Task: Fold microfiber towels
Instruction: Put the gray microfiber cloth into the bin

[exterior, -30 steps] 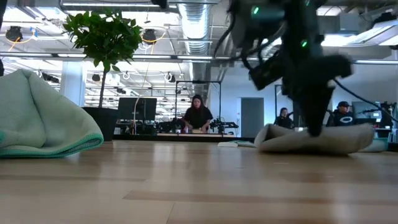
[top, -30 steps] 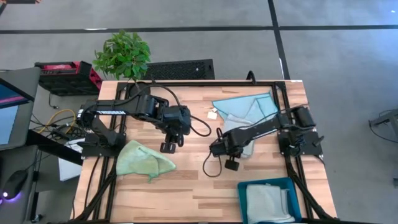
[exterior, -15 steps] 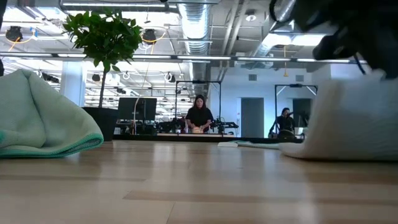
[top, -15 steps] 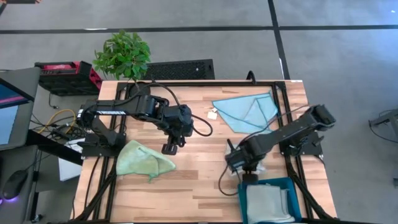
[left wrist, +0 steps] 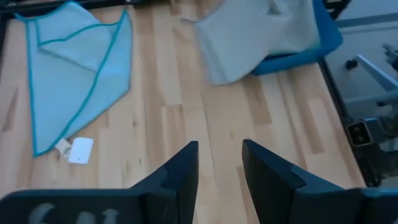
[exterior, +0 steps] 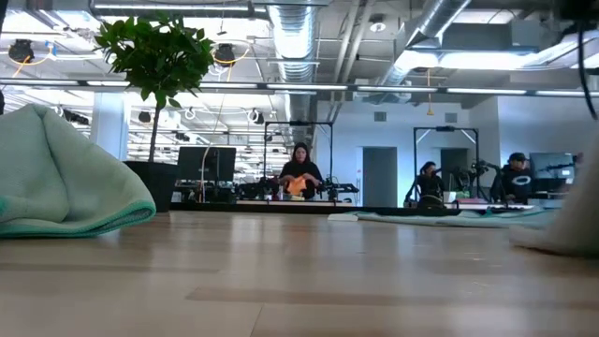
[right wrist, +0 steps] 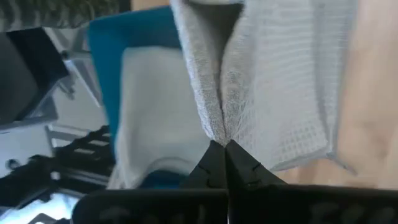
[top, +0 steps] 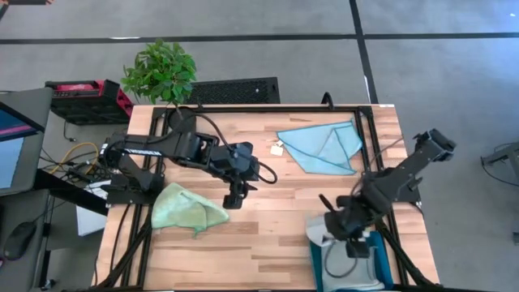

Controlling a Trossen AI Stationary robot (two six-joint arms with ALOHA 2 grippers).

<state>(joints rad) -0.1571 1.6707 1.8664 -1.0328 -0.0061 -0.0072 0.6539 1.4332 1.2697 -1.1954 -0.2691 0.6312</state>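
Grey towel [right wrist: 273, 81]: pale grey, waffle weave
Blue towel [top: 320, 146]: light blue, teal edging
Green towel [top: 186, 208]: light green
Bin [top: 381, 240]: teal
Table [top: 259, 235]: light wood planks
Arms: black

This is a robotics lab in a large open-plan industrial hall. The low view shows exposed silver ventilation ducts [exterior: 298, 37] across the upper middle, strip lights, and people [exterior: 300, 171] seated at distant workbenches in the centre and far right. From above, a wooden table [top: 268, 231] in a black frame stands on grey floor, a potted plant [top: 160, 71] at upper left.
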